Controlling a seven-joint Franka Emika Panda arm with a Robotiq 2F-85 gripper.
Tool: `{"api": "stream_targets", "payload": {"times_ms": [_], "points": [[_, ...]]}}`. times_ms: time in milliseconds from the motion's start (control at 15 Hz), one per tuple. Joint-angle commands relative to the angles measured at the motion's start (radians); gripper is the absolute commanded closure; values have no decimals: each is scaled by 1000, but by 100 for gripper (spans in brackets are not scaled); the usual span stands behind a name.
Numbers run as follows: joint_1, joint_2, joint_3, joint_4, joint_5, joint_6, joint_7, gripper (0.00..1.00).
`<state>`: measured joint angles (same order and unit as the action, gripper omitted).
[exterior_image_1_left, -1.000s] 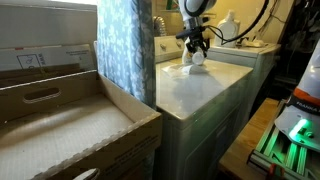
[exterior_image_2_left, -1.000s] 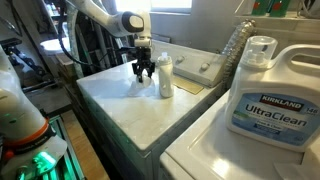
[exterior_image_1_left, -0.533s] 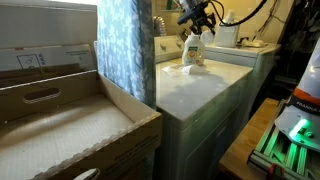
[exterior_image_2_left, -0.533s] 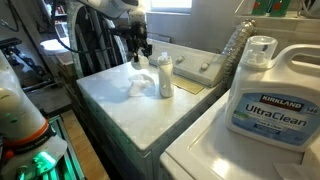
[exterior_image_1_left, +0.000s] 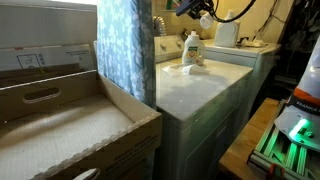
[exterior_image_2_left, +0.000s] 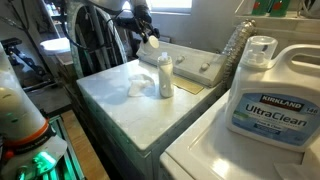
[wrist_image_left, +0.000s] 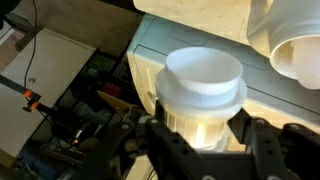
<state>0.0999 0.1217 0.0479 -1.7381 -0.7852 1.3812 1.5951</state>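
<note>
gripper (exterior_image_2_left: 149, 35): up high over the washer (exterior_image_2_left: 108, 98). Its two fingers (wrist_image_left: 258, 142) are clamped on the cap (wrist_image_left: 204, 76), one on each side.
cap: white and round, with a wide flat top and a thinner, paler part under it. It sits between the fingers, up in the air.
gripper, since before: a second ago it was down low at the washer top, just beside the bottle (exterior_image_2_left: 165, 77). Now it is much higher.
bottle, since before: same spot. It stands upright, below the gripper and a bit to the side.
cloth (exterior_image_2_left: 136, 86), since before: same spot. It lies crumpled on the washer top, below the gripper, just beside the bottle.
jug (exterior_image_2_left: 262, 92): big, well apart from the gripper, cut off by the picture edge.
gripper (exterior_image_1_left: 199, 9), hidden: the top edge of an exterior view cuts it off, and the cap still shows there.
cap, hidden: in the wrist view its lower part goes behind the fingers.
round white thing (wrist_image_left: 296, 48): beside the cap in the wrist view, cut off at the edge. I cannot tell what it is.
</note>
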Motion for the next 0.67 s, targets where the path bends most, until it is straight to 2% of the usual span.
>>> {"api": "stream_targets", "payload": {"times_ms": [0, 600], "points": [[-1, 6, 2, 5, -1, -3, 1, 62], [49, 124, 12, 54, -301, -46, 123, 62]]}}
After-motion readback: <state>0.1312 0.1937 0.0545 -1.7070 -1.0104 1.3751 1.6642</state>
